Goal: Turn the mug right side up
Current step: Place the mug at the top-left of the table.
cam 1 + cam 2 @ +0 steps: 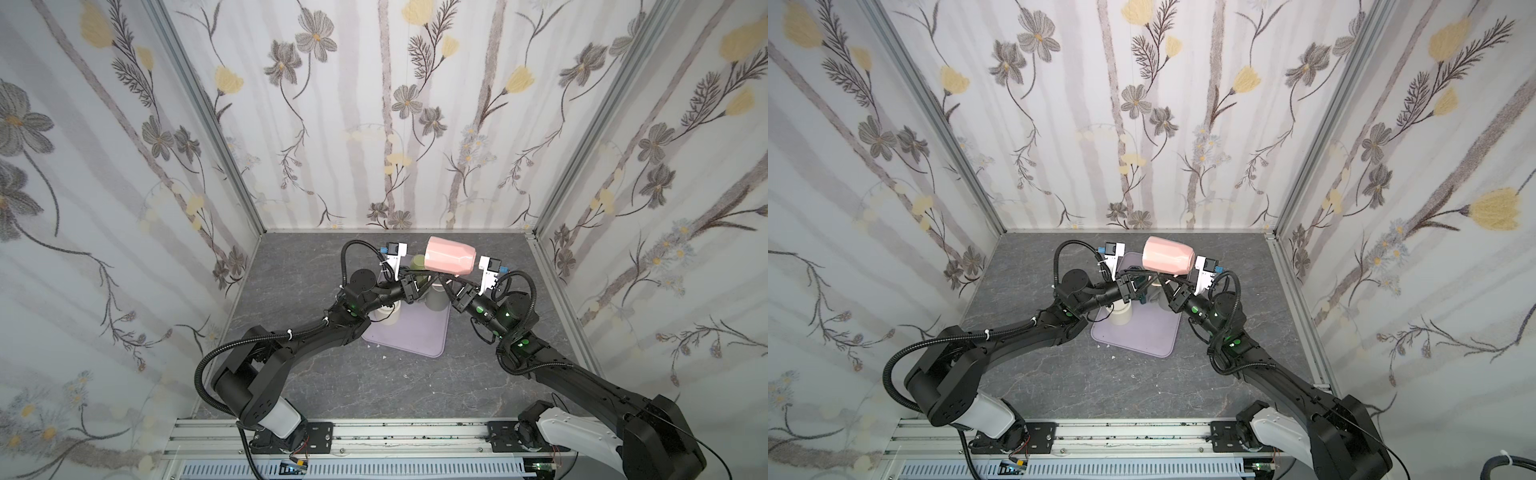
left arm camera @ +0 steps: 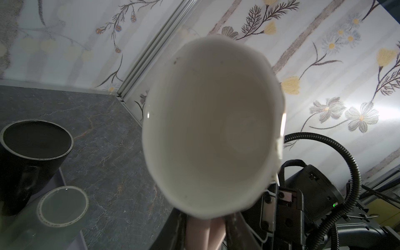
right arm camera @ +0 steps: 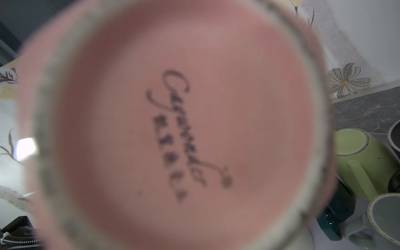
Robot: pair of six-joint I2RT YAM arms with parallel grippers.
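A pink mug point(image 1: 449, 257) point(image 1: 1167, 257) hangs on its side above the tray, mouth toward the left arm, base toward the right arm. The left wrist view looks into its white inside point(image 2: 212, 129). The right wrist view is filled by its pink printed base point(image 3: 184, 129). My left gripper point(image 1: 426, 279) point(image 2: 207, 229) reaches under the mug, and its dark fingers press the pink handle from both sides. My right gripper point(image 1: 445, 282) comes from the other side, also shut on the mug beneath its body. The mug hides the right fingers from the wrist camera.
Below lies a lavender tray point(image 1: 415, 336) with other mugs: a white one point(image 1: 388, 318), a green one point(image 3: 363, 164) upside down, a black one point(image 2: 32, 151) upright, a grey one point(image 3: 385, 220). Patterned walls close in three sides.
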